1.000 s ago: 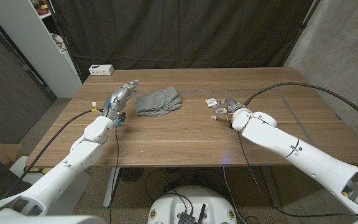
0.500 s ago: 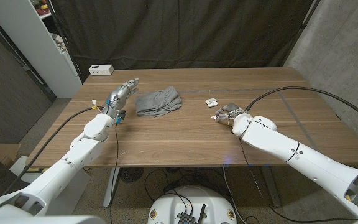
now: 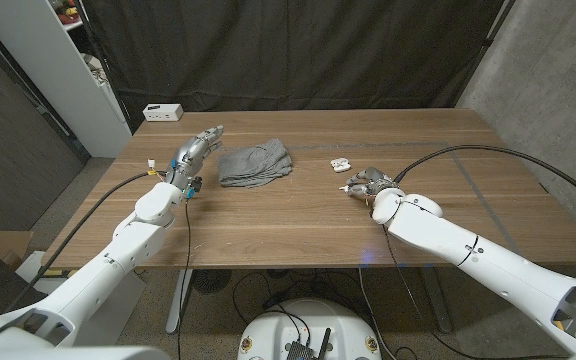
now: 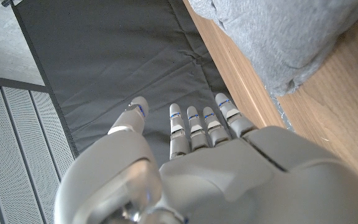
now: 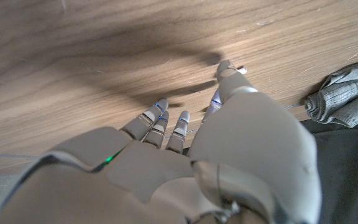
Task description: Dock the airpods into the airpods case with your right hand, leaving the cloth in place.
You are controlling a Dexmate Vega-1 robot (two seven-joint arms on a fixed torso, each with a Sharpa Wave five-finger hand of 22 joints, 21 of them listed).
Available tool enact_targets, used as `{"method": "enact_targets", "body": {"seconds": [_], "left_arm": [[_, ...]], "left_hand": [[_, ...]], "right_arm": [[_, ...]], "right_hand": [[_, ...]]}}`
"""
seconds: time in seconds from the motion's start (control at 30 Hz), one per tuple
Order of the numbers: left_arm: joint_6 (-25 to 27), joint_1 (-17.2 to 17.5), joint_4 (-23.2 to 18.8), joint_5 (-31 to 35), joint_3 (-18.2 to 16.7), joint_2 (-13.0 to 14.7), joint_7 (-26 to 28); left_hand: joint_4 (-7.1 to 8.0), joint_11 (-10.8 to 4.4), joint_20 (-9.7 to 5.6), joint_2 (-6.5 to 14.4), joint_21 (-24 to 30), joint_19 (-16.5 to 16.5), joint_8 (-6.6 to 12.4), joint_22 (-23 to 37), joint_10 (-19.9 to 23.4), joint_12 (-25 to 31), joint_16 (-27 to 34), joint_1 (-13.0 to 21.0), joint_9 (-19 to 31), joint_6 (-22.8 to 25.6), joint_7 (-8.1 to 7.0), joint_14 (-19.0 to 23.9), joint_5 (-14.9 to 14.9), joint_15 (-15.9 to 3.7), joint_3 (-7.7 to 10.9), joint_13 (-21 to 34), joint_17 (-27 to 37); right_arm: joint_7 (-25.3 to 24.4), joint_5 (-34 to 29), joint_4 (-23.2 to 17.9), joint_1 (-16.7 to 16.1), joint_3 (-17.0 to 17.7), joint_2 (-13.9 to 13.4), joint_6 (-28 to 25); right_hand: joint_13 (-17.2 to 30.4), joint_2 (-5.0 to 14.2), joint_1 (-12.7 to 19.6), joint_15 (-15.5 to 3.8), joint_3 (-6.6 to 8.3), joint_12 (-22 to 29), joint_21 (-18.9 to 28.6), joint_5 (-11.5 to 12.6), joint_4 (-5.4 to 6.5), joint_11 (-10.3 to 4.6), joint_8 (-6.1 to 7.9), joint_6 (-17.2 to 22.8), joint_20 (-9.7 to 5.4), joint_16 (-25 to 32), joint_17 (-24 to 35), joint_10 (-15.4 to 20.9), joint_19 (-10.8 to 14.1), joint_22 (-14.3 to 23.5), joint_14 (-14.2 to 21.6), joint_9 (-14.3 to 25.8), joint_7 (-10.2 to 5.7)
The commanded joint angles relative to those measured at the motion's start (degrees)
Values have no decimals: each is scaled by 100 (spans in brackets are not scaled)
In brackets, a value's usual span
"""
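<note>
White airpods pinched in my right hand, near the airpods case; docking remains, cloth undisturbed.

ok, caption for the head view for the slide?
Right hand pinches a white earbud just short of the airpods case; left hand waits beside the grey cloth.

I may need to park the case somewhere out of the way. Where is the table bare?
Bare wood runs along the near edge of the table between the two arms, and across the far right corner. It is crowded around the case beside the right hand, and where the cloth lies by the left hand.
</note>
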Motion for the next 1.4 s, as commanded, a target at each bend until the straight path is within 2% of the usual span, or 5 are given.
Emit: {"method": "enact_targets", "body": {"seconds": [0.03,0.3,0.73,0.83,1.4], "left_arm": [[-33,36,31,-50,-6,-14,-4],[-63,18,120,-102,0,-37,-84],[-91,23,209,-151,0,-57,-132],[-71,25,206,-159,-2,-50,-129],[-136,-26,339,-186,7,-89,-194]], "left_hand": [[-29,19,-21,41,-19,52,-14,14,44,-6,7,-12,7,56,-7,65,42,0,26,21,13],[-29,22,-21,40,-31,56,-20,14,45,-10,5,-17,8,49,-9,63,41,1,27,22,13],[-23,14,-13,41,-48,59,-22,16,43,-15,2,-32,10,53,-2,59,40,4,27,25,15],[-22,28,-8,42,-52,58,-27,16,40,-18,2,-35,10,42,-3,59,40,8,28,26,15],[-16,29,21,48,-74,68,-30,18,43,-24,1,-54,13,45,1,62,40,6,33,29,16]], "right_arm": [[-12,40,35,-20,-13,46,-21],[12,95,36,-18,-27,75,-4],[87,144,105,76,-114,142,60],[73,141,156,98,-119,176,75],[-15,136,141,21,-102,200,161]], "right_hand": [[9,15,69,-401,2,50,30,-22,43,-5,60,147,13,21,21,106,62,36,64,10,20],[12,41,35,-410,-17,63,25,-28,77,-20,73,218,15,28,28,169,64,37,98,13,23],[15,21,-121,-378,-104,52,16,-41,149,119,35,192,67,16,36,200,64,38,105,20,94],[16,20,-159,-384,-126,55,17,-37,161,77,41,232,70,21,37,231,71,38,131,23,99],[23,120,-200,-466,-163,158,41,-23,154,78,274,759,39,79,36,670,192,41,395,159,260]]}}
